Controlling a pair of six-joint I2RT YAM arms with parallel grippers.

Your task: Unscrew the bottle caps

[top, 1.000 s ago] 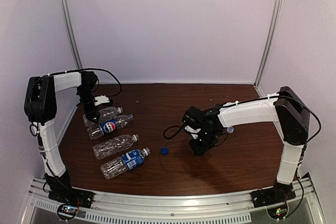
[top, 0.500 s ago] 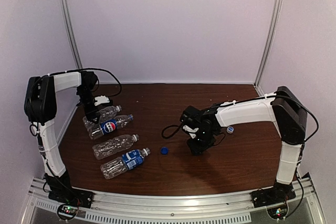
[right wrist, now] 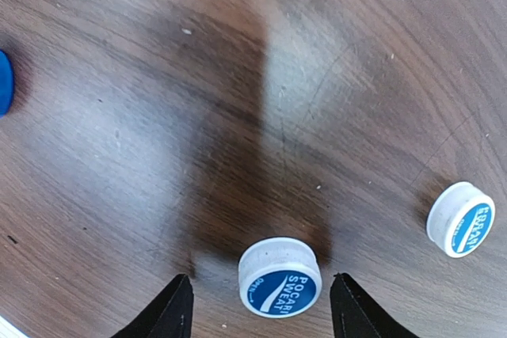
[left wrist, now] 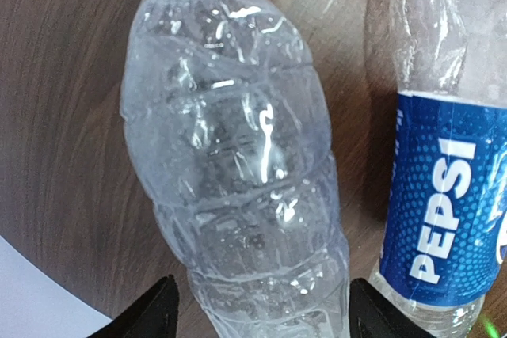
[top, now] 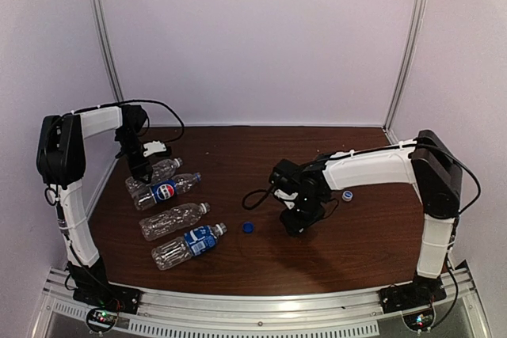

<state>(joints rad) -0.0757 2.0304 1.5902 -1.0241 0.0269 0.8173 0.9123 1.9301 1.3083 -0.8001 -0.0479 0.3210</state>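
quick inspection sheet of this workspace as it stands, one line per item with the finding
surface: dark wood table, a few pale specks
job's things: four bottles lying in a row at left; blue cap and three white caps loose on the table
clutter: nothing seen
grippers: left gripper open, astride the far clear bottle; right gripper open, one white cap lying between its fingers
cables: black cables looping off both arms
surroundings: pale walls, metal posts, metal rail in front
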